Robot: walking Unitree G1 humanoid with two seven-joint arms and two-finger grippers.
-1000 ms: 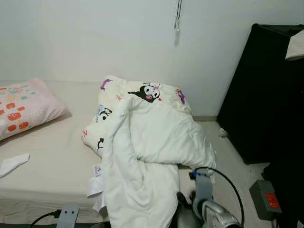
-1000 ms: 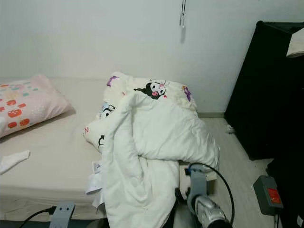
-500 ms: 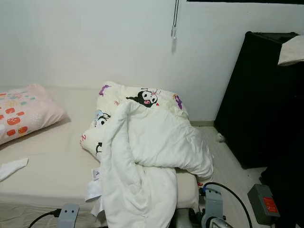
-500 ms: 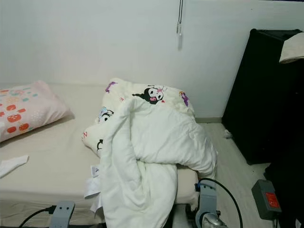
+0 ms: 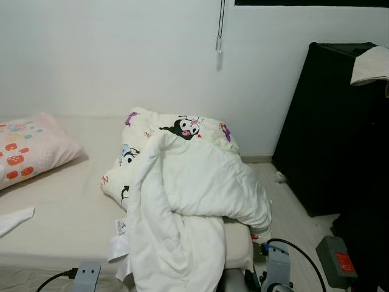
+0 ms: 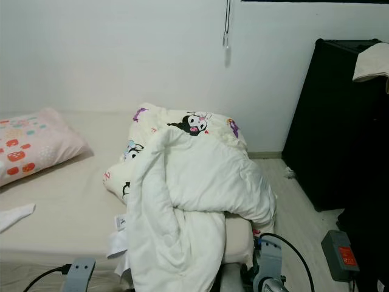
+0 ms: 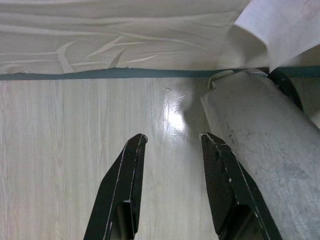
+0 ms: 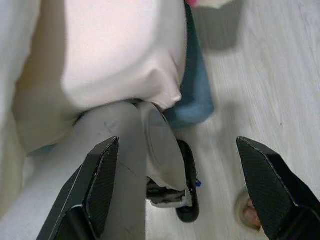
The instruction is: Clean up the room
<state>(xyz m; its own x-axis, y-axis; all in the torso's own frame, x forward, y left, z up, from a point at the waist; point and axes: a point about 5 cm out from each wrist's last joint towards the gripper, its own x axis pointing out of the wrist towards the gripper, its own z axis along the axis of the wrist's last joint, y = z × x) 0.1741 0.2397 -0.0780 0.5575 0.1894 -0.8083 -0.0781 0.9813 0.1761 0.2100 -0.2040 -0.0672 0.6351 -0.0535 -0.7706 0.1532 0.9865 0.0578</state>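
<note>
A bed (image 5: 61, 201) fills the space ahead of both grippers, with a crumpled white quilt (image 5: 188, 201) spilling over its near edge, just above them. A black cabinet (image 5: 340, 121) stands off to the right. A pink pillow (image 5: 30, 149) lies far left. The left gripper (image 7: 170, 150) hangs open over bare wood floor (image 7: 60, 165). The right gripper (image 8: 175, 150) gapes wide beside what may be the robot's own leg (image 8: 115, 150).
</note>
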